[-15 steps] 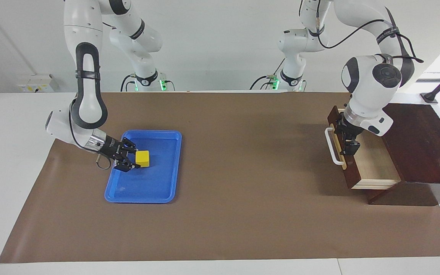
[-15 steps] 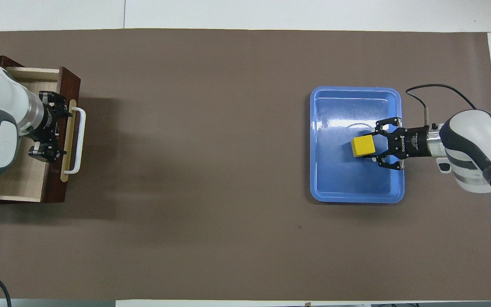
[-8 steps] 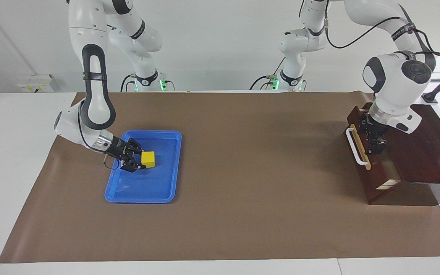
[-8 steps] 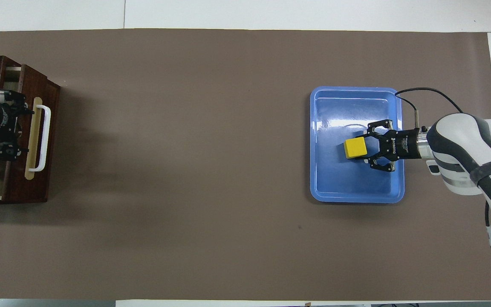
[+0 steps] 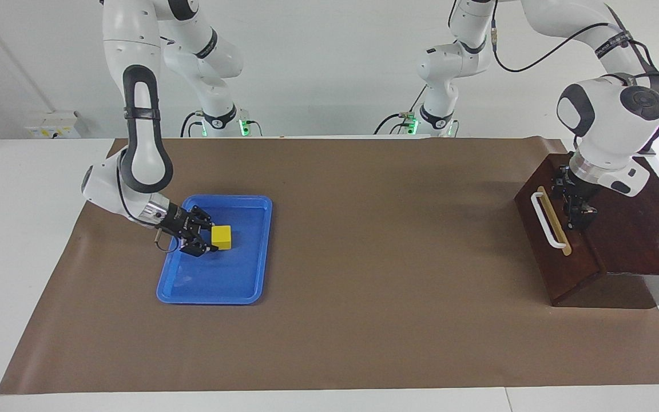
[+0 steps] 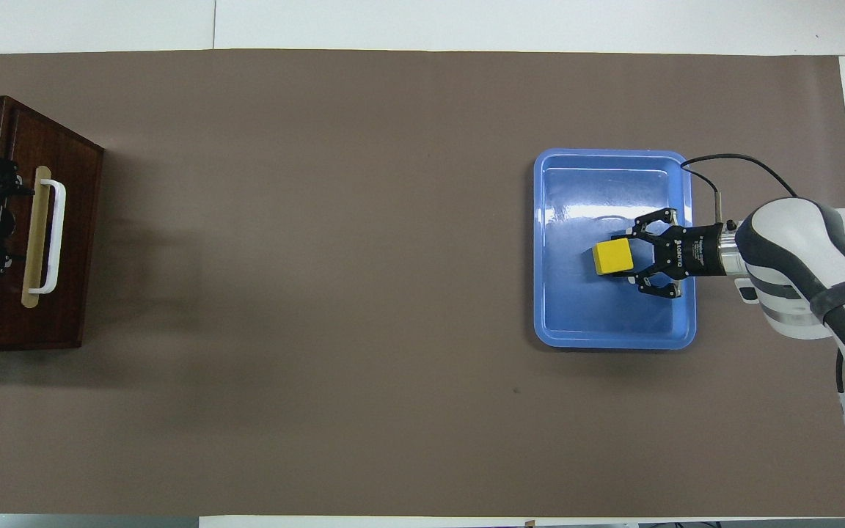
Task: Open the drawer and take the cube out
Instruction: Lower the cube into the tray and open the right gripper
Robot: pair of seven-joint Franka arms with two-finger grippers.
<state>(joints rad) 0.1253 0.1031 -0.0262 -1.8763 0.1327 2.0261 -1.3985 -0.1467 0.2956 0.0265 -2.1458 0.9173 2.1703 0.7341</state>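
Yellow and solid, the cube (image 5: 221, 237) is seen resting on the floor of a blue tray (image 5: 226, 280), toward the right arm's end of the table and about as far from the robots as the drawer. The right gripper (image 5: 208, 238) is lowered into the tray and has the cube between its fingertips. Whether the cube is still clasped or is being let go cannot be told from either view.

At the left arm's end, the drawer (image 5: 552, 252) is pushed fully into its dark wooden box (image 5: 644, 229), with the white handle (image 5: 546, 220) untouched. The left gripper (image 5: 580, 216) is spread wide and grasps nothing; it is held against the drawer front, just beside the handle.

The cube is judged to be out and delivered, so the step in hand is its release. That would best be done by letting the right claw open fully before any retreat. The gripper should then be lifted straight away from the cube, so that the cube is neither dragged nor tipped toward the tray's rim.
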